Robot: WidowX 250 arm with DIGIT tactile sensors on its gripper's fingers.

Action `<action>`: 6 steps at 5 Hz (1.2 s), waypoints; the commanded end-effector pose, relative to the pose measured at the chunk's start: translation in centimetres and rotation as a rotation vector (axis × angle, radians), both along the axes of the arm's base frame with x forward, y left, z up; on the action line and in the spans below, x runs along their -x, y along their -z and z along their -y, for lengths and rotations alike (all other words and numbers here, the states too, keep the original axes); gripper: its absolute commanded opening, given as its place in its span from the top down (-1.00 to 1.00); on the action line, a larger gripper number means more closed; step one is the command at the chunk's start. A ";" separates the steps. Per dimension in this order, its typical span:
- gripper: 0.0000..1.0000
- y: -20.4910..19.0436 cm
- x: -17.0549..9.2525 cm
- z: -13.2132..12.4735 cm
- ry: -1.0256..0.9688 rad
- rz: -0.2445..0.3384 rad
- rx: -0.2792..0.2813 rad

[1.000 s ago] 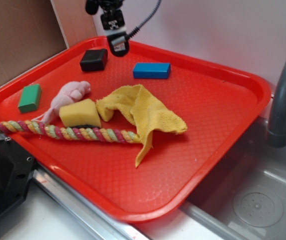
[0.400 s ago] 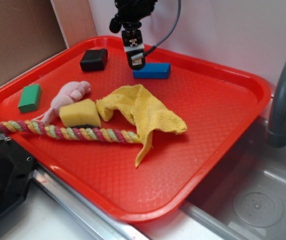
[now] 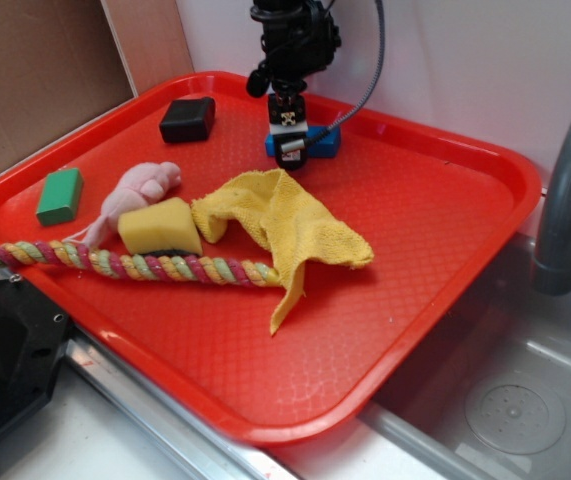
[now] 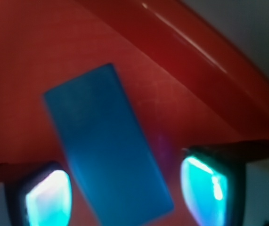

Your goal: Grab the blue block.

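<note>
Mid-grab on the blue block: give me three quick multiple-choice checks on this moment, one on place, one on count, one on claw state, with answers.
1. Where is the claw?
A. Over the green block
B. Over the blue block
C. Over the sink

2. How many hard blocks lie on the red tray?
A. Three
B. Two
C. Five

3. How does the claw stand?
A. Shut on the yellow cloth
B. Shut on the blue block
C. Open, one finger each side of the blue block

Answers:
1. B: in the wrist view the blue block lies right between the fingers, and the exterior view shows the claw in front of it.
2. A: the blue block, the green block and the black block.
3. C: tray surface shows between each finger and the block.
</note>
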State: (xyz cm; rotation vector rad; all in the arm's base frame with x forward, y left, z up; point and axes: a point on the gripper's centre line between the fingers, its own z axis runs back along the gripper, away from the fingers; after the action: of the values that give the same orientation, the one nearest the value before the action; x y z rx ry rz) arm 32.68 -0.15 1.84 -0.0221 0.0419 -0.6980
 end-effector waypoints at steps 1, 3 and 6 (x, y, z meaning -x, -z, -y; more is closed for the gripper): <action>1.00 -2.4 0.8 0.1 0.032 0.114 0.003; 1.00 -8.1 5.3 -3.2 -0.210 0.155 0.008; 1.00 -21.1 9.3 -4.2 -0.742 0.197 0.008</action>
State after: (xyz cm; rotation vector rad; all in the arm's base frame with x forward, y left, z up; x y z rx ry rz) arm 23.30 5.47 21.18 0.0079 -0.0862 0.0447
